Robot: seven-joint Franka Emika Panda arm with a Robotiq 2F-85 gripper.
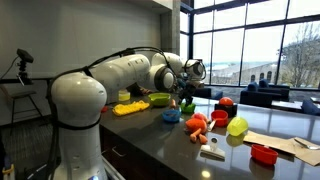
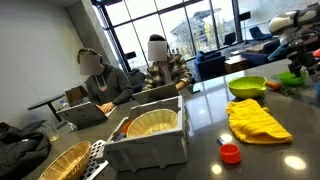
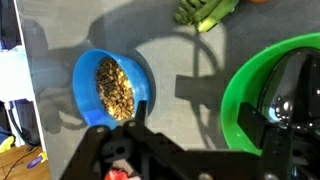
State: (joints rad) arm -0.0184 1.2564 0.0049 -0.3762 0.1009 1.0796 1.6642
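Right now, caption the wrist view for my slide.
Black gripper close to a round blue plastic bowl of brown nuts, beside a larger green plastic bowl, green stalks beyond.

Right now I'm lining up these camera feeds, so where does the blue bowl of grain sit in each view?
Exterior view: the blue bowl stands on the dark counter, just below the picture's centre.
Exterior view with the yellow cloth in front: the bowl just shows at the right edge.
Wrist view: left of centre, holding brown grains.
Shared landmark: the gripper, close by the bowl.
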